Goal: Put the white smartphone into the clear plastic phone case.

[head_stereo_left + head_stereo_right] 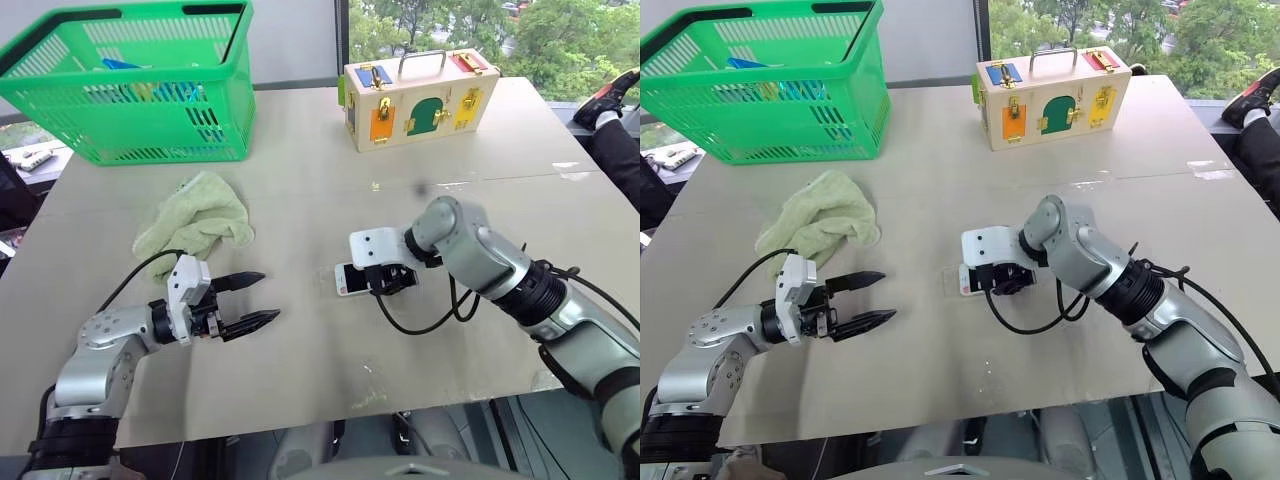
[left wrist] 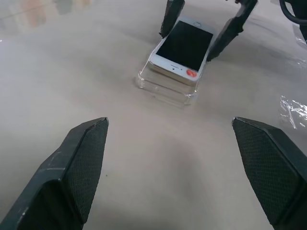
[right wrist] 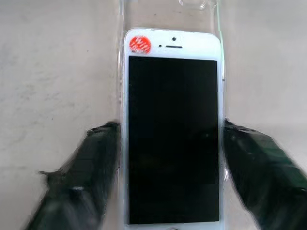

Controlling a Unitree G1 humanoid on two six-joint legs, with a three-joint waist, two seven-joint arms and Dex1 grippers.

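Jaws on the right gripper [image 3: 168, 177] stand apart on either side of the white smartphone [image 3: 173, 129], flanking its long edges with no squeeze on it. It lies screen-up on the clear plastic phone case [image 2: 165, 88] mid-desk [image 1: 300, 180]. Left gripper [image 1: 245, 303] hovers wide open, empty. Seating looks unfinished; next, press the phone flat.

My left gripper [image 1: 255, 301] hovers open and level; my right gripper [image 1: 392, 281] angles down, its 2 fingers [image 3: 91, 177] spread.
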